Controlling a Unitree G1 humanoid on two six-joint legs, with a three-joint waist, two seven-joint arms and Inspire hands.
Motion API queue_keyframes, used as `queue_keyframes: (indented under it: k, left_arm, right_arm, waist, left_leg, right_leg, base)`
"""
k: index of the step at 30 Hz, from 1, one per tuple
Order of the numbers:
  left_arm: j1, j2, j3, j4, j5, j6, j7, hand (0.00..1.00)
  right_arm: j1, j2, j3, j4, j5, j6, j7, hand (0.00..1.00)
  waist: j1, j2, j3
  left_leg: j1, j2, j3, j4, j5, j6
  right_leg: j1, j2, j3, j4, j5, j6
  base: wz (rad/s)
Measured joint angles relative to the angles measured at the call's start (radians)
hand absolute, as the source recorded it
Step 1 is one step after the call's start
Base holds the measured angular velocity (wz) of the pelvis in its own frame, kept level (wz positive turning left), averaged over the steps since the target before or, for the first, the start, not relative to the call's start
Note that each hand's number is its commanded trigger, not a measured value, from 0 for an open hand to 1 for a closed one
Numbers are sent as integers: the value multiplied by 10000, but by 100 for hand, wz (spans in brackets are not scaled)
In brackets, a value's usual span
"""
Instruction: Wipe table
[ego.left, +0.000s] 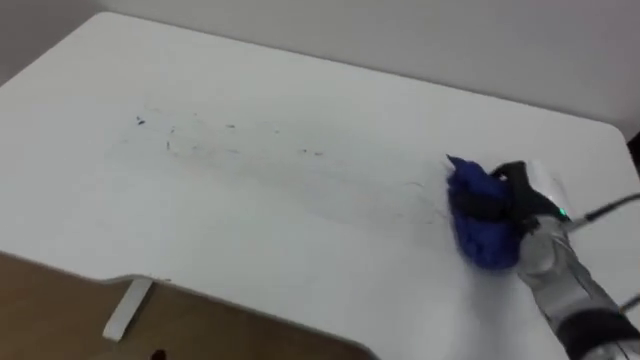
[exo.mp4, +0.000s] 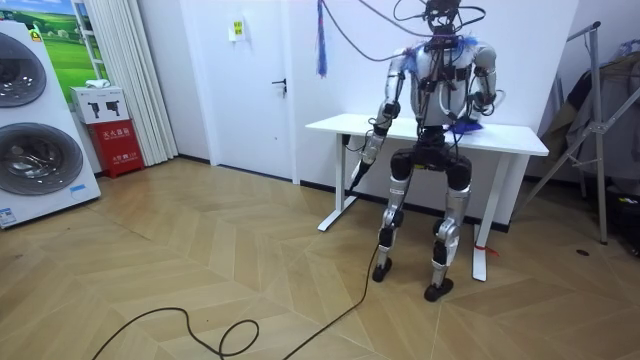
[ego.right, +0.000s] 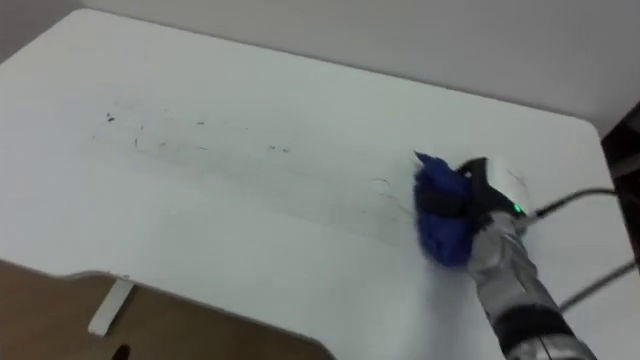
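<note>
The right hand (ego.left: 515, 190) was curled round a blue cloth (ego.left: 480, 225) on the bench (ego.left: 300, 240), with faint marks (ego.left: 230, 140) off to its left.

Right hand (ego.left: 522, 200) extended, fingers curled in grasp; left hand (exo.mp4: 371, 148) hangs.

Home-like lab: washing machines (exo.mp4: 30, 140), table (exo.mp4: 345, 124)
</note>
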Motion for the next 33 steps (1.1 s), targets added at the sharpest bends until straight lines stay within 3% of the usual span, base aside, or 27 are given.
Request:
queue_keyframes:
  k: [2,4,9,11,13,16,17,18,19,20,26,33]
  left_arm:
    - [75,64,9,32,-9,242,-64,0]
    - [259,86,47,78,-39,386,-161,0]
    - [765,26,16,77,-49,408,-377,0]
    - [905,-14,35,67,-29,355,-379,0]
    - [915,-10,57,-33,3,296,-374,0]
    - [771,-2,179,-136,27,168,-331,0]
    - [740,11,265,-235,28,143,-285,0]
    - [713,19,269,-261,29,130,-219,0]
    - [676,19,272,-347,44,112,-112,0]
    - [668,19,267,-408,129,99,-26,0]
    - [633,55,215,-430,135,156,92,0]
    - [723,58,215,-580,135,172,106,0]
  right_arm:
    - [-440,83,302,-1,-256,-82,242,100]
    - [-413,96,439,-71,-438,-130,262,100]
    - [1177,73,388,-815,-606,-423,-133,100]
    - [2241,96,64,-1148,-591,-810,-417,100]
    - [2920,94,-183,-1308,-590,-1089,-627,100]
    - [3524,94,-599,-1305,-588,-1329,-968,100]
    - [3667,88,-675,-1280,-588,-1339,-1010,97]
    - [3730,71,-688,-1278,-589,-1339,-1039,62]
    - [3835,51,-707,-1271,-585,-1339,-1105,43]
    - [3939,45,-708,-1271,-582,-1338,-1151,0]
    - [4197,42,-777,-1235,-619,-1326,-1213,0]
    - [4454,112,-779,-1710,-1113,-1316,-1200,0]
  waist:
    - [475,-37,-20]
    - [553,-51,-24]
    - [207,-151,-100]
    - [-150,-140,-172]
    - [-335,-92,-245]
    - [-537,52,-330]
    - [-543,101,-353]
    - [-571,121,-368]
    - [-644,155,-376]
    - [-749,184,-385]
    - [-1103,64,-399]
    - [-1200,33,-418]
  left_leg:
    - [-107,-63,-329,-86,137,28]
    - [-95,-111,-623,-80,136,28]
    - [394,-304,-687,-64,136,35]
    - [715,-417,-632,-73,118,65]
    - [895,-428,-300,-90,19,215]
    - [1131,-413,-10,-164,-89,296]
    - [1211,-398,176,-159,-117,298]
    - [1239,-397,256,-150,-126,300]
    - [1270,-391,396,-146,-133,302]
    - [1277,-368,512,-148,-171,276]
    - [1372,-370,830,-49,-216,311]
    - [1545,-342,1006,-123,-206,387]
  right_leg:
    - [72,-10,-301,-126,-10,19]
    - [224,-21,-524,-141,-62,102]
    - [1039,-186,-585,-128,-254,391]
    - [1508,-272,-687,-165,-307,474]
    - [1674,-328,-681,-106,-418,630]
    - [1759,-359,-620,-139,-465,646]
    - [1767,-360,-493,-177,-465,644]
    - [1771,-359,-393,-206,-466,632]
    - [1762,-356,-233,-230,-462,552]
    - [1753,-345,-74,-228,-453,512]
    - [1656,-372,364,-245,-463,548]
    - [1672,-329,614,-238,-344,490]
  base:
    - [48]
    - [58]
    - [45]
    - [31]
    - [4]
    - [-28]
    - [-46]
    - [-45]
    - [-36]
    - [-34]
    - [-18]
    - [-8]
